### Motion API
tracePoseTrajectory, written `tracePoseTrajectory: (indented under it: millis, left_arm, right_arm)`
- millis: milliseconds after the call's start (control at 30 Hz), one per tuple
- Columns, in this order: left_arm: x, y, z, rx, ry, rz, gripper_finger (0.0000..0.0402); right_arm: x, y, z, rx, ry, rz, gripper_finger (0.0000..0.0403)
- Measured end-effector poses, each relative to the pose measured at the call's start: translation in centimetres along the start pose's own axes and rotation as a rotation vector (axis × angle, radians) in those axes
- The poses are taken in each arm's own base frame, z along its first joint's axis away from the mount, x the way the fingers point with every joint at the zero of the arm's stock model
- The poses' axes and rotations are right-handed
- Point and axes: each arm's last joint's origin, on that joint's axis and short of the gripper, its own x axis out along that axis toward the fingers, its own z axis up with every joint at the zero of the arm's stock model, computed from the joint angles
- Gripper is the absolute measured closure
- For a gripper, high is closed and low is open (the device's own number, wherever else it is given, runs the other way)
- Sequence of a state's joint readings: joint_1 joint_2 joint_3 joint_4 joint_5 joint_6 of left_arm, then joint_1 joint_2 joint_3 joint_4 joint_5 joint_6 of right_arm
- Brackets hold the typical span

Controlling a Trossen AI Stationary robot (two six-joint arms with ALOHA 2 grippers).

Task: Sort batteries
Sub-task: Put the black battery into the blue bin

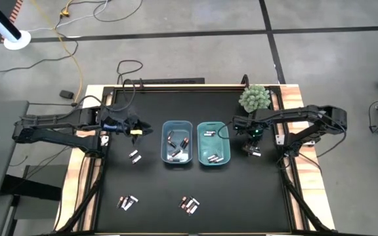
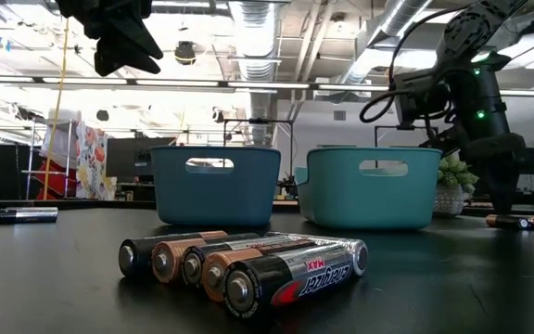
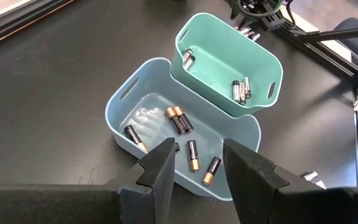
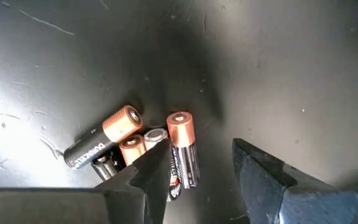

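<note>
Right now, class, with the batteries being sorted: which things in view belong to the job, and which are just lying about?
Job:
- loose batteries
- blue bin
- teal bin
- left tool, open, empty
- right tool, open over batteries

Lying about:
- potted plant
- cables

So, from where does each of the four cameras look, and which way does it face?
High view: overhead, straight down on the black table, both arms, blue bin, teal bin.
Low view: table height, across a battery cluster toward both bins.
Left wrist view: above the bins, left gripper open.
Right wrist view: right gripper open over loose batteries.
Shared: both bins show in the high, low and left wrist views.
</note>
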State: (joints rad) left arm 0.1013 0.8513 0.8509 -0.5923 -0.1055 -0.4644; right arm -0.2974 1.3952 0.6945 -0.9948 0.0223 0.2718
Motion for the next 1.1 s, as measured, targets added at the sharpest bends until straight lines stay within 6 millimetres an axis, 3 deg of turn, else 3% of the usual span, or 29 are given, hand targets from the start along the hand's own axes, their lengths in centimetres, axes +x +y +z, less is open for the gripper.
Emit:
tracePoseTrajectory:
  millis: [467,900,1100]
  left_arm:
    - [0.0,0.0,0.0,0.009,0.001,0.0,0.0272]
    - [0.0,0.0,0.0,0.012,0.001,0.0,0.0272]
    - [0.0,0.0,0.0,0.012,0.001,0.0,0.0272]
  right_arm:
    - [0.1,0.1,0.0,0.012,-0.005,-0.004,0.0217]
    - [2.5,-0.3,0.5,0.065,0.086,-0.023,0.0217]
    - [2.9,-0.5,0.7,0.08,0.101,-0.014,0.0259]
